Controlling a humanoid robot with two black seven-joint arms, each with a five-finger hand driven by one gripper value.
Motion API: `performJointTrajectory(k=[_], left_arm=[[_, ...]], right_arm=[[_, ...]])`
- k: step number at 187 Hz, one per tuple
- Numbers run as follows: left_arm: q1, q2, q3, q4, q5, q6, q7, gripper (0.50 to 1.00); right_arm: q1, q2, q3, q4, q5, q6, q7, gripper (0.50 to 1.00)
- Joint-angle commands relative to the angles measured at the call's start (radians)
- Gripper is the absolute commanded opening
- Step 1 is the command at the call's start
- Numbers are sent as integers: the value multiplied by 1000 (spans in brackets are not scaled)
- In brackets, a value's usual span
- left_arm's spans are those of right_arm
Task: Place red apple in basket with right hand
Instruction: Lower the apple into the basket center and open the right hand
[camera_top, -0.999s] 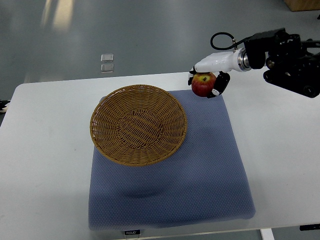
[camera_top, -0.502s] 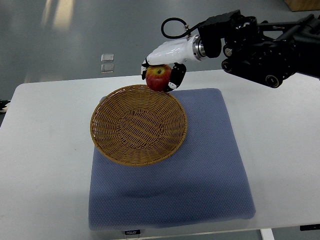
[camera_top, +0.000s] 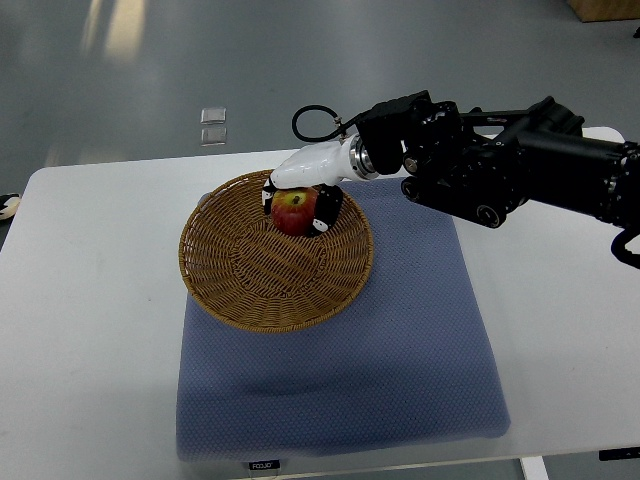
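1. Over the far part of the basket (camera_top: 277, 252), the right hand (camera_top: 298, 190) holds the red apple (camera_top: 292, 211); its white palm sits on top of the fruit and its dark-tipped fingers (camera_top: 326, 208) curl down around both sides, grasping it.

2. Step in hand, as I judge it: the carry is done and the placing has begun; the apple is inside the rim line, but whether it hangs above the weave or touches it cannot be told from this steep view.

3. Next move calls for lowering the apple toward the flatter middle of the bowl, then releasing the fingers and lifting the hand straight up clear of the rim; let go on the sloping far wall, the round fruit would probably roll toward the centre, so a low, gentle release looks wise.

4. Containers: only 1 is present, the shallow woven basket; apart from the held apple it holds nothing; it rests on the far-left part of the blue mat (camera_top: 400, 340), its left edge overhanging onto the white counter (camera_top: 90, 300).

5. Only a small part of the left arm shows at the left edge.
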Motion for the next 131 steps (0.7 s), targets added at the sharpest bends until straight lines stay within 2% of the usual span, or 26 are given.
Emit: performJointTrajectory(k=[1,35,65,86,95,131], left_arm=[[0,0,0,-1,0,0,0,1000],[0,0,0,1,0,0,0,1000],[0,0,0,-1,0,0,0,1000],[0,0,0,1,0,0,0,1000],[0,0,0,1,0,0,0,1000],[0,0,0,1,0,0,0,1000]], right_arm=[[-22,27,0,-23,0,-10,0,676],[-39,35,0,-35,0,-12,-1,686],[-45,35,0,-47,0,-33,-1,746],[-45,35,0,-49,0,-33,-1,758],[-45,35,0,-49,1,-33,-1,787],[-46,35,0,-47,9,-35,-1,825]])
